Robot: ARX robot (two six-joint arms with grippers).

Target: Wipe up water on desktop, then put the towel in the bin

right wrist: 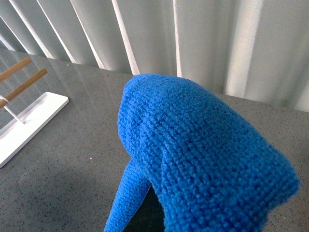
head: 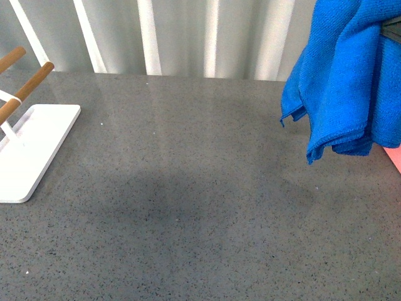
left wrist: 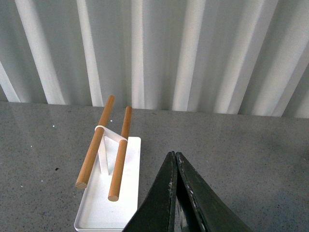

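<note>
The bright blue towel (head: pixel 341 81) hangs bunched in the air at the far right of the front view, above the dark grey speckled desktop (head: pixel 188 188). My right gripper is shut on the towel; only a sliver of grey hardware shows at the right edge, and in the right wrist view the towel (right wrist: pixel 193 154) drapes over the jaws and hides them. A salmon-pink corner of the bin (head: pixel 395 155) peeks out just below the towel. My left gripper (left wrist: pixel 175 159) is shut with nothing in it, hovering over the desktop (left wrist: pixel 251 159).
A flat white stand (head: pixel 31 147) with two brown wooden rods (head: pixel 28 84) sits at the left of the desktop; the left wrist view shows the stand (left wrist: pixel 108 203) beside my left gripper. A white corrugated wall (head: pixel 188 34) runs along the back edge.
</note>
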